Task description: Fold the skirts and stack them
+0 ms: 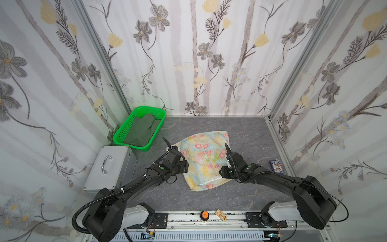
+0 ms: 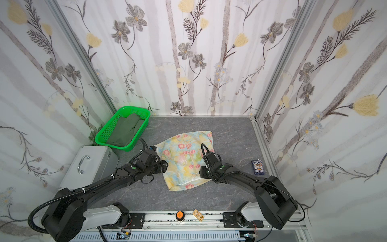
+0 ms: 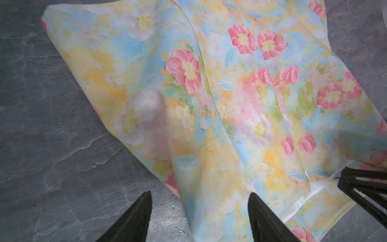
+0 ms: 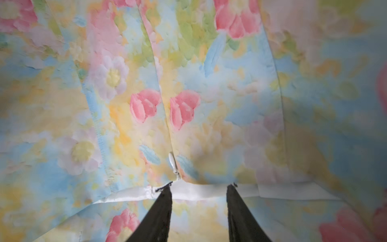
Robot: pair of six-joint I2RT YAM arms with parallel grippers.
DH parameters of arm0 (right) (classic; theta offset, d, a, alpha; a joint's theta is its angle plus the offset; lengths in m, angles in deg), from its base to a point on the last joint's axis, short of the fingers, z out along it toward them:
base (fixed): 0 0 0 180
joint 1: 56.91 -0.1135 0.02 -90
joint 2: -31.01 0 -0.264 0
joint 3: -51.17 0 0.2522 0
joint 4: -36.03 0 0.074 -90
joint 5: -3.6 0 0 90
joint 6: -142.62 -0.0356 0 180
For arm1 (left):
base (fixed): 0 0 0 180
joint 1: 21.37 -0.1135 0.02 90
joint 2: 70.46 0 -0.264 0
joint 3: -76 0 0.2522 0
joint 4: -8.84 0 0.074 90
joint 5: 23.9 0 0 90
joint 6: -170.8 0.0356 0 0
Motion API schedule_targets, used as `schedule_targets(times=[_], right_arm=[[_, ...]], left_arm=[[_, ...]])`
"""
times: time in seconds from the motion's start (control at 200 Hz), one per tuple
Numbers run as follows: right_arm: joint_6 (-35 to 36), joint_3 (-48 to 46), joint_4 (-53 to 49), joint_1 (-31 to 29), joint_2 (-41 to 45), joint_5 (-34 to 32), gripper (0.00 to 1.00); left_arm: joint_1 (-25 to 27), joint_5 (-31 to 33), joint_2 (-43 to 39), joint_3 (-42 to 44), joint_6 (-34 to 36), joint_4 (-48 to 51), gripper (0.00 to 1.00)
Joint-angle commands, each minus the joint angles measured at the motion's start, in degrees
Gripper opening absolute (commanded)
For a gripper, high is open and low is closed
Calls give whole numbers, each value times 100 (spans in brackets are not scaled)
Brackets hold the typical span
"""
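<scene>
Two skirts: floral skirt [image 1: 203, 159] spread on worktop [image 1: 209, 197], left end effector [image 3: 200, 194] over its edge, right end effector [image 4: 200, 186] at its waistband [image 4: 199, 191], both parted, empty; olive skirt [image 1: 142, 130] in basket [image 1: 122, 131] well beyond left one; risk: fingertips [image 4: 164, 194] snagging waistband, dragging cloth askew.

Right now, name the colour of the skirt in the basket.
The skirt is plain dark olive green, clearest in a top view.

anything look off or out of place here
The floral skirt lies skewed on the table, its white waistband lining turned out at the right gripper. The olive skirt sits bunched in the green basket, unfolded. A card box lies stray near the table's edge.
</scene>
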Motion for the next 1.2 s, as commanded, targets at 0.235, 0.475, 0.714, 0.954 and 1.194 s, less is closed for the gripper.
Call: schedule_targets(times=[0.235,0.475,0.714,0.954,1.194], right_arm=[[158,539,-295,-120,-568,-794,40],[274,956,-562,-176,-904,-852,39],[437,1248,-859,-261,-1244,-955,37],[529,1373,-1005,-298,-1496,-968,20],[534,1409,-1083,-299,-1340,-1004,0]], left_arm=[[-5,127,10,13,38,-80,75],[-5,142,-19,26,18,-80,75],[-14,164,-44,26,3,-89,76],[-14,212,-80,26,-6,-98,76],[-16,242,-80,17,3,-115,76]])
